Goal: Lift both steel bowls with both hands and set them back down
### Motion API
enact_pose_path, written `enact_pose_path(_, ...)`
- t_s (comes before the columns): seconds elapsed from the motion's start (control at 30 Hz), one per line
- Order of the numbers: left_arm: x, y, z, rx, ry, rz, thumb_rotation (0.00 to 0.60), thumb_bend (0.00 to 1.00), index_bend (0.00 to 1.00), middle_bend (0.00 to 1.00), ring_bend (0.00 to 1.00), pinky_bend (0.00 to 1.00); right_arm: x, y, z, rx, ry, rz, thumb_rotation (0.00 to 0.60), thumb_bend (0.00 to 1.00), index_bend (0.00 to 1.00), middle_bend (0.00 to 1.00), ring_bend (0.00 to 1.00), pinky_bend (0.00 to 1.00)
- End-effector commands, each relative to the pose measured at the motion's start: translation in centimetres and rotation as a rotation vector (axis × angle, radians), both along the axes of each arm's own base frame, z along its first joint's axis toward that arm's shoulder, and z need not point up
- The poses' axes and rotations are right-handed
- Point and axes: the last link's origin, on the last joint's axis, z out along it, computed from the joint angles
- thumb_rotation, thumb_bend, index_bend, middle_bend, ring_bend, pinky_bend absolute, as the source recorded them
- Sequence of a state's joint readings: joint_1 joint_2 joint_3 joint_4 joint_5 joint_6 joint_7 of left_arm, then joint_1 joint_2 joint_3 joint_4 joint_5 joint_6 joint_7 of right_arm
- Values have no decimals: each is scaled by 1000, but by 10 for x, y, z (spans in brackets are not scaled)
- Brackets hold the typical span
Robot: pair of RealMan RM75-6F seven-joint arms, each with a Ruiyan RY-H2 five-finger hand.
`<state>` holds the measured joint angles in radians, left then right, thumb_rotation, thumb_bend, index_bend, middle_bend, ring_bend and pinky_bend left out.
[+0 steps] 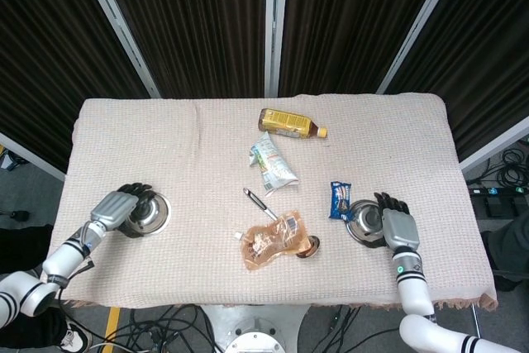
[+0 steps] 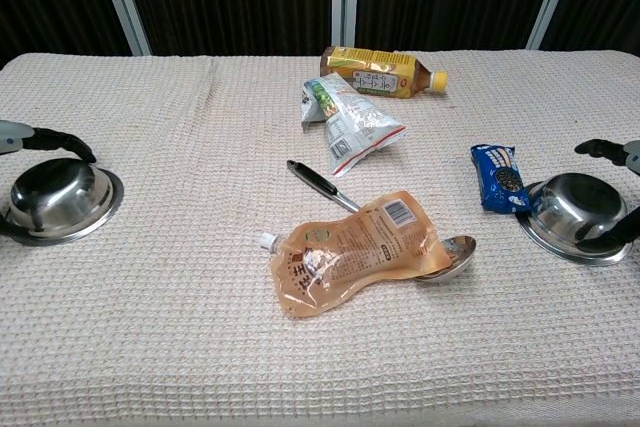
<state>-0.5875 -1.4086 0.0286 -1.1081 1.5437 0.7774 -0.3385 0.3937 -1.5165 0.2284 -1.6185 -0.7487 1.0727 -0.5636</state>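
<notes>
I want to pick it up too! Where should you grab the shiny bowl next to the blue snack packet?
Probably by its flared rim, coming from the outer side where the right hand already sits. The steel bowl lies upside down, its walls look smooth and rounded, and the blue packet touches its inner edge.

Glossy steel bowls (image 2: 62, 197) (image 2: 580, 213), matt waffle-weave tablecloth (image 2: 180, 327), shiny plastic pouch (image 2: 352, 252), crinkled foil packet (image 2: 353, 127)

no legible txt, labels too small
</notes>
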Motion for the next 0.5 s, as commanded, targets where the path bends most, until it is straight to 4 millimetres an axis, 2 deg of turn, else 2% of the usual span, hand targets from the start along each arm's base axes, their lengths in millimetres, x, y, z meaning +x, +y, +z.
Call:
enact_pose_path(0.03, -1, 0, -2, -7, 1, 4, 600, 0, 175, 82, 0, 131, 3, -3, -3, 36, 0, -4, 600, 0, 0, 0, 0, 0)
enact_pose_path(0.4, -5, 4, -10, -31, 14, 6, 600, 0, 214, 109, 6, 182, 3, -12, -14, 109, 12, -30, 600, 0, 0, 4, 0, 1)
enact_pose_path(0.5, -6, 5, -11, -25, 20, 5, 600, 0, 230, 135, 43, 221, 3, -13, -15, 105, 25, -22, 600, 1, 0, 57, 0, 55)
